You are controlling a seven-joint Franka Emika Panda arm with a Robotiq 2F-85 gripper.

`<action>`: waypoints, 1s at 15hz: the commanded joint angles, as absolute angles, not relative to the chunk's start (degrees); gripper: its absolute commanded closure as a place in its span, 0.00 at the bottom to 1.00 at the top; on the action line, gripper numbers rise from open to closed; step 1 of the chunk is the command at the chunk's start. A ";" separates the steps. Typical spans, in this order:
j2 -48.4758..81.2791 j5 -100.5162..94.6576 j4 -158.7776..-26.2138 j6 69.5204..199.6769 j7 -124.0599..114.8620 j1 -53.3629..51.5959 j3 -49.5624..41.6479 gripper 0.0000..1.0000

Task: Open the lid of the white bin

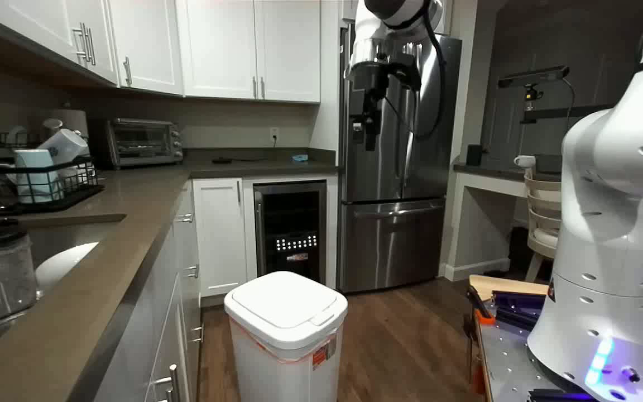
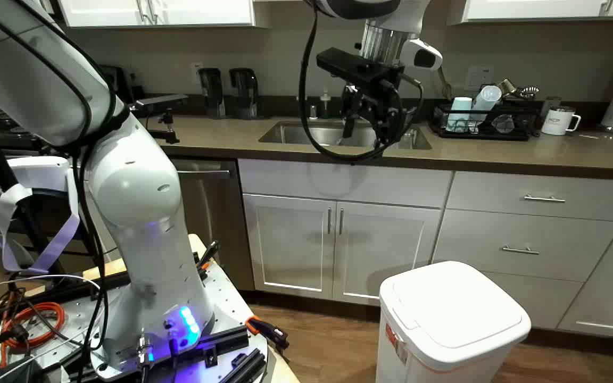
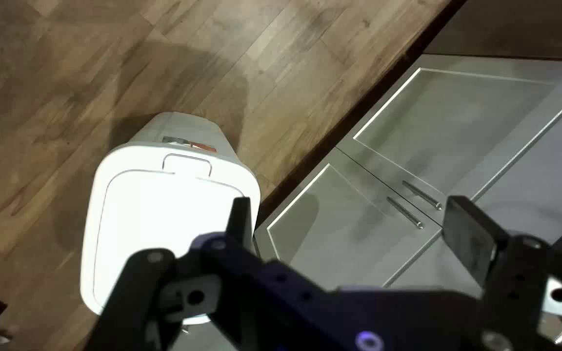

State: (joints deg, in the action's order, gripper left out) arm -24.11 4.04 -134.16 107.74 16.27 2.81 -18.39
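The white bin [image 1: 299, 377] stands on the wood floor, with a red-orange mark on its front; it also shows in an exterior view [image 2: 398, 367] and in the wrist view [image 3: 183, 127]. Its flat white lid [image 1: 282, 301] lies shut on top, also in an exterior view [image 2: 453, 308] and the wrist view [image 3: 159, 224]. A small tab [image 3: 187, 165] sits at the lid's edge on the marked side. My gripper [image 3: 351, 212] is open and empty, high above the bin and off to one side, touching nothing. It hangs fingers down in both exterior views [image 1: 365, 134] [image 2: 364, 135].
A counter [image 2: 578, 159] with a sink [image 2: 346, 133] and a black dish rack [image 2: 485, 127] runs behind the gripper. White cabinets [image 2: 290, 239] stand below it beside the bin. A steel fridge [image 1: 394, 240] and the robot's metal table [image 1: 508, 357] are also near.
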 commanded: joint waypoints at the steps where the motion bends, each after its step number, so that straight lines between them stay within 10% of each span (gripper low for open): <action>1: -23.81 4.78 -134.04 107.56 16.94 4.72 -16.74 0.00; 15: -24.08 4.64 -136.82 109.42 15.68 4.61 -15.78 0.00</action>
